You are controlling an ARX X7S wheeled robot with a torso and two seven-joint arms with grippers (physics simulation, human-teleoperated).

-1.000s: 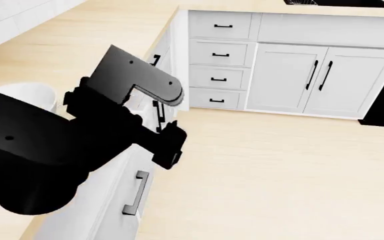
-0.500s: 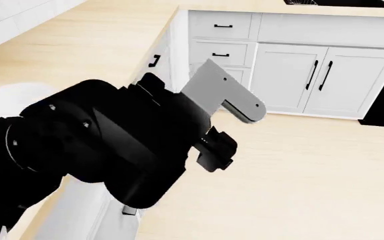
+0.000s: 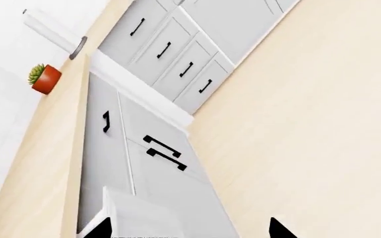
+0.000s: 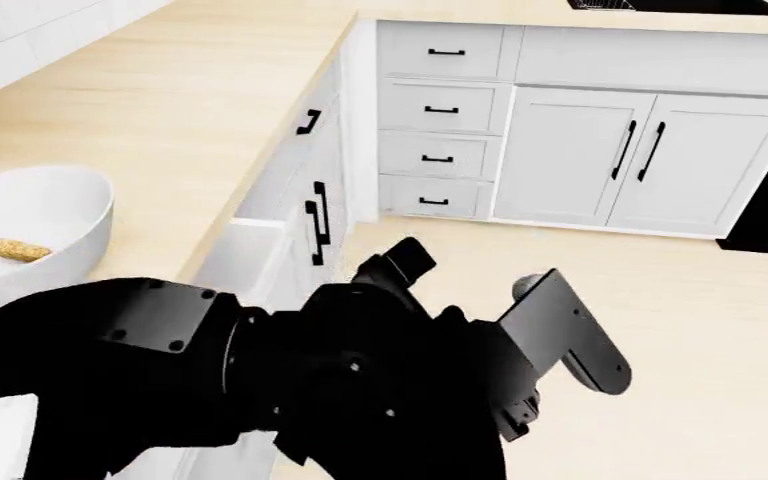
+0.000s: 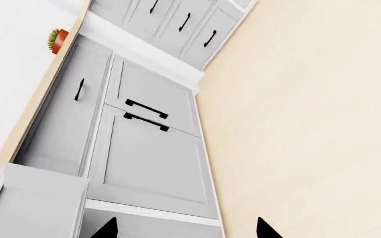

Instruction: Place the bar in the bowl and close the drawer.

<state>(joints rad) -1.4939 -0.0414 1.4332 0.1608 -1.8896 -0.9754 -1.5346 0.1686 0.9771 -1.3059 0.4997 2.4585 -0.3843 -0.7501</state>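
Arms have swung down and toward the floor side since half a second ago: the black bulk that covered the counter's near-left part now fills the bottom of the head view, and the bowl, then almost wholly hidden, shows again. The bar lies inside the bowl against its inner wall, long axis at a steep angle to the counter's front edge, one end tipped slightly higher. The bowl stands on the counter near its front edge, beside the drawer. The drawer stands pulled out from the cabinet face just below that edge, its white interior visible; its handle is hidden behind the arms. No writing or labels can be read anywhere. The left gripper shows only two dark fingertips, set well apart with nothing between them, above the drawer's wall and the floor. The right gripper likewise shows two separated tips, empty, facing the cabinet doors. A small potted plant sits at the counter's far end.
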